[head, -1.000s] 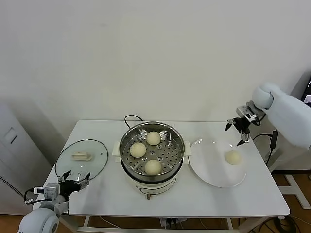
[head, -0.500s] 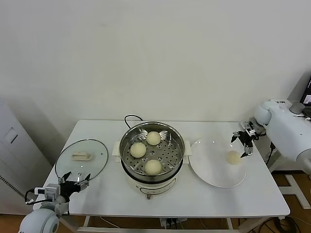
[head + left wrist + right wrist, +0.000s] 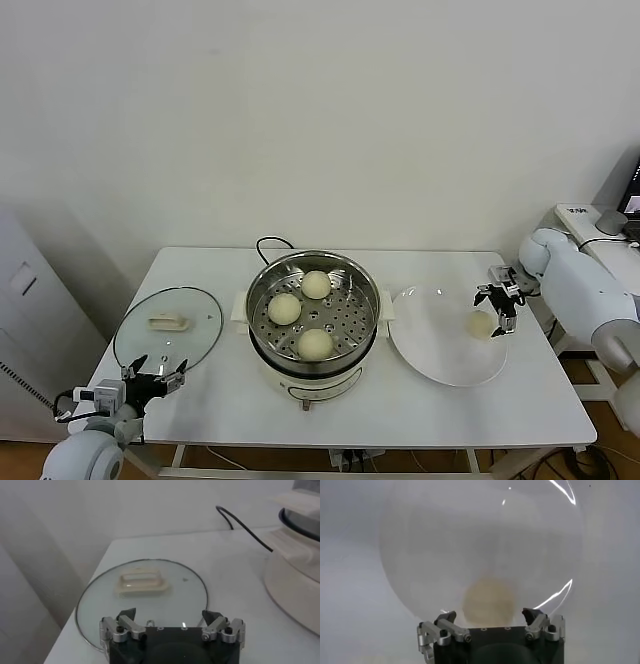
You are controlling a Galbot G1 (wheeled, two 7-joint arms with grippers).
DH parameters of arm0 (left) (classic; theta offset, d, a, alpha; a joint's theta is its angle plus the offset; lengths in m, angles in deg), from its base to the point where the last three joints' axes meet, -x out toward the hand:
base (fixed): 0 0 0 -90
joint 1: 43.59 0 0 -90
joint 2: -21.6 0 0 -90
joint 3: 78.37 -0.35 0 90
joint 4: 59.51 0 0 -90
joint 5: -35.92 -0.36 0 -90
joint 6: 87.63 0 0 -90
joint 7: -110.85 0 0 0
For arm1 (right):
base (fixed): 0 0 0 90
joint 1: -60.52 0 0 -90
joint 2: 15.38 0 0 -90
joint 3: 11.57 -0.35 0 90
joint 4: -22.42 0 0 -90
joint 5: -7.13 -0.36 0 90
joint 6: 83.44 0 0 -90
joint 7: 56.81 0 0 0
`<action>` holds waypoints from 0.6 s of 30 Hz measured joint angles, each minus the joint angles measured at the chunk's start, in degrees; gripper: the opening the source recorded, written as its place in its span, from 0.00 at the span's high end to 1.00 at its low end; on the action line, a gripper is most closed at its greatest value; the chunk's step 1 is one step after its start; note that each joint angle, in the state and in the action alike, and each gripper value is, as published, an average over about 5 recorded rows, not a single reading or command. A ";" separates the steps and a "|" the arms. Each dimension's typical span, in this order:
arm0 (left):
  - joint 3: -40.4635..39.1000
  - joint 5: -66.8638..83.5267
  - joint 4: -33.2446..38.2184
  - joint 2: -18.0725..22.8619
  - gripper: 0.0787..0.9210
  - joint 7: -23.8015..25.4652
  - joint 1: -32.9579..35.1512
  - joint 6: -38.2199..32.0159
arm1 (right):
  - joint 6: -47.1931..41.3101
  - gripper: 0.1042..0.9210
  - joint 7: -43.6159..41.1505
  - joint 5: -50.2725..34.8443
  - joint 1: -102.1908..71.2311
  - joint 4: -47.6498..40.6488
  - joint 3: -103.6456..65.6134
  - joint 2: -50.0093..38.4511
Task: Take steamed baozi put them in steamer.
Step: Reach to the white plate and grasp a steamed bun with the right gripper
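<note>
One smooth cream-white steamed bun (image 3: 481, 325) lies on the flat white round plate (image 3: 440, 355), while three more (image 3: 300, 312) sit on the perforated tray of the shiny round steel steamer pot (image 3: 312, 311) at the white table's (image 3: 520, 405) middle. The right gripper (image 3: 497, 304) hangs just above the plate's bun, jaws spread and empty, its arm reaching in from the right edge, partly cut off. The left gripper (image 3: 152, 380), also spread and empty, waits low beside the round glass lid (image 3: 167, 327).
</note>
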 measured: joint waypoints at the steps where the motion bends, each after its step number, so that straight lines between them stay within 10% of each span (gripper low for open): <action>1: -0.02 -0.02 -0.02 0.01 0.12 0.00 0.01 -0.02 | 0.02 0.14 0.06 0.21 -0.10 -0.32 -0.23 0.26; 18: -0.02 -0.09 -0.07 -0.21 0.12 0.03 0.09 -0.11 | -0.35 0.58 -0.89 1.98 -0.20 -3.21 -2.70 2.62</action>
